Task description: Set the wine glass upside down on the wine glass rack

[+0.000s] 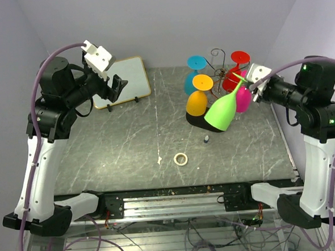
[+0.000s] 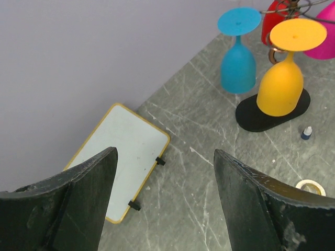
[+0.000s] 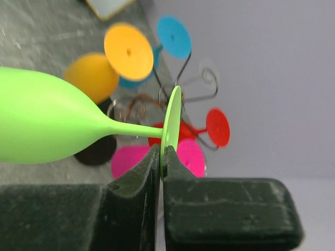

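the green wine glass (image 1: 222, 112) is held tilted over the table's right side, bowl toward 7 o'clock, foot toward 1 o'clock. the right gripper (image 1: 249, 86) is clamped on the rim of that foot. the wine glass rack (image 1: 216, 59) stands just at 12 o'clock of the glass, with an orange glass (image 1: 197, 102), blue glass (image 1: 191, 83), red glass (image 1: 240, 57) and pink glass (image 1: 244, 100) foot-up around its stem. a tape ring (image 1: 181, 159) lies near at 7 o'clock. the left gripper (image 1: 118, 86), jaws spread and empty, hangs well apart at 10 o'clock, near a white board (image 1: 129, 75).
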Robot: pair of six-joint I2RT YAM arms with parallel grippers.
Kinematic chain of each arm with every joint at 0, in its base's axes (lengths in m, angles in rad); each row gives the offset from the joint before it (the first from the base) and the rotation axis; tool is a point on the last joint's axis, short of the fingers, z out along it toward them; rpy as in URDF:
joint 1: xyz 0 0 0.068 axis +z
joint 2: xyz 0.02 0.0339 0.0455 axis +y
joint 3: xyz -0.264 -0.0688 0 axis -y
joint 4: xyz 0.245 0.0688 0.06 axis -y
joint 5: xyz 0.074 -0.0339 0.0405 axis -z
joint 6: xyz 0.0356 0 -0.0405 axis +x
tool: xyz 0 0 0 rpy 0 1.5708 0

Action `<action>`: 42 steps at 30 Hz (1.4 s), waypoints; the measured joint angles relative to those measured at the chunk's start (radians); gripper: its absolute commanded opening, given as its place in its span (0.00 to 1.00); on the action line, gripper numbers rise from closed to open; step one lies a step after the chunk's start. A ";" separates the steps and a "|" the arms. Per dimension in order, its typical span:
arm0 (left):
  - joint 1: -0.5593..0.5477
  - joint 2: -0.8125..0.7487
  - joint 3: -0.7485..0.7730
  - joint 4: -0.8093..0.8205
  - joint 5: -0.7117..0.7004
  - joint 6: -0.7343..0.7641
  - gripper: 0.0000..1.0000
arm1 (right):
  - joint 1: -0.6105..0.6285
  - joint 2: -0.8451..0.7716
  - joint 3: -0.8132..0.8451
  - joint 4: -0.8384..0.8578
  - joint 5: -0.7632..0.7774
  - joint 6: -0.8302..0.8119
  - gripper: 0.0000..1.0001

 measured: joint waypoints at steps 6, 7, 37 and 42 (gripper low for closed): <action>0.021 -0.003 -0.033 -0.003 -0.007 0.001 0.85 | -0.029 -0.054 -0.078 -0.076 0.192 -0.106 0.00; 0.023 -0.005 -0.035 -0.003 -0.007 0.001 0.85 | -0.031 -0.054 -0.083 -0.080 0.211 -0.114 0.00; 0.059 -0.016 -0.043 -0.003 -0.005 0.005 0.84 | 0.065 0.147 -0.153 0.113 0.387 -0.320 0.00; 0.060 -0.016 -0.044 -0.003 -0.005 0.005 0.84 | 0.084 0.156 -0.153 0.120 0.358 -0.331 0.00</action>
